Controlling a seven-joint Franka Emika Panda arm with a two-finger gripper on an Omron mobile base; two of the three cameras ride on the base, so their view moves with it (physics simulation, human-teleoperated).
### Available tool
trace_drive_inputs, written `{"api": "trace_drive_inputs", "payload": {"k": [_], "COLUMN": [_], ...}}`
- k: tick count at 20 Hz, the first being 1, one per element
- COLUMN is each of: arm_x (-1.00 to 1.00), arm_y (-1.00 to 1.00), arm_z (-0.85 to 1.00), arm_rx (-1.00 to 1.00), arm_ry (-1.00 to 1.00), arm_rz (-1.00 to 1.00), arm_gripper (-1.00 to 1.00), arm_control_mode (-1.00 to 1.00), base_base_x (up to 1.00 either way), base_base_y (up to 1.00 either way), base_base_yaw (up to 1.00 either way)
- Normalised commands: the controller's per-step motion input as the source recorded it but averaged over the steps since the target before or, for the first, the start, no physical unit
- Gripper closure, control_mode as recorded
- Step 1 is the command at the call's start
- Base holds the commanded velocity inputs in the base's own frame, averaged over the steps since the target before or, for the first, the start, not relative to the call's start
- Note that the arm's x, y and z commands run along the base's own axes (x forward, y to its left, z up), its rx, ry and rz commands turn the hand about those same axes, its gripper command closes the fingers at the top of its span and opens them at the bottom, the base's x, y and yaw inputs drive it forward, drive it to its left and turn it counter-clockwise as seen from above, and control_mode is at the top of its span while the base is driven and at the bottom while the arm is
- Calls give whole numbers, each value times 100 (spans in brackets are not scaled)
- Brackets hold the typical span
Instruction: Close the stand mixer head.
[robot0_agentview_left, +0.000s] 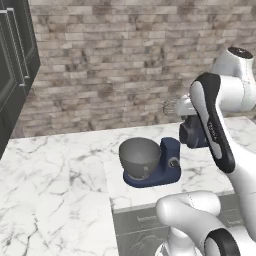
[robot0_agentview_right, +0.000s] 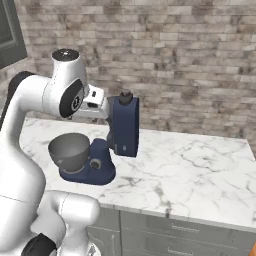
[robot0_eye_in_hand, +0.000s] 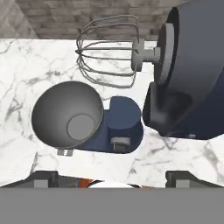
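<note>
Stand mixer head (robot0_agentview_right: 124, 127) stands tipped up and back, nearly upright in the middle of the right base view, its small dark knob (robot0_agentview_right: 124, 95) at the top and the white arm's hand pressed close against its left side. In the hand view the gripper (robot0_eye_in_hand: 112, 179) shows as two dark fingertips (robot0_eye_in_hand: 43, 178) low in the frame, set wide apart with nothing between them — the hand is open. Just above them in that view the navy head fills the upper right, and its silver wire whisk (robot0_eye_in_hand: 107, 50) sticks out sideways toward the upper left, clear of the bowl. Below the whisk sits the grey metal bowl (robot0_eye_in_hand: 68, 114), with nothing in it, held on the navy base (robot0_eye_in_hand: 120, 127), which lies at centre frame. In the left base view the arm's dark-striped forearm crosses the right side of the frame and hides most of the head; the whisk tip (robot0_agentview_left: 170, 106) peeks out to the left of it, above and to the right of the bowl (robot0_agentview_left: 139, 157). The mixer rests on a white marble counter (robot0_agentview_right: 190, 170) that spreads across the lower half of both base views — behind it runs a grey-brown brick wall (robot0_agentview_left: 110, 60). Dark cabinets (robot0_agentview_left: 12, 65) line the upper left edge of the left base view.
</note>
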Motion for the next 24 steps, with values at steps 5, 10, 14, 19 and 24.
{"api": "trace_drive_inputs", "payload": {"k": [5,10,14,19,24], "arm_x": [-73,-29,7,73,91], "arm_y": [-90,-94,-71,-38,-8], "arm_z": [42,14,0,-11,-14], "arm_rx": [13,23,25,18,9], "arm_ry": [-12,-16,-21,-28,-32], "arm_rz": [11,16,27,40,48], "arm_gripper": [-100,-100,-100,-100,-100], "arm_control_mode": [-100,-100,-100,-100,-100], "base_base_x": [0,0,0,0,0], "base_base_y": [0,0,0,0,0], "base_base_yaw": [0,0,0,0,0]}}
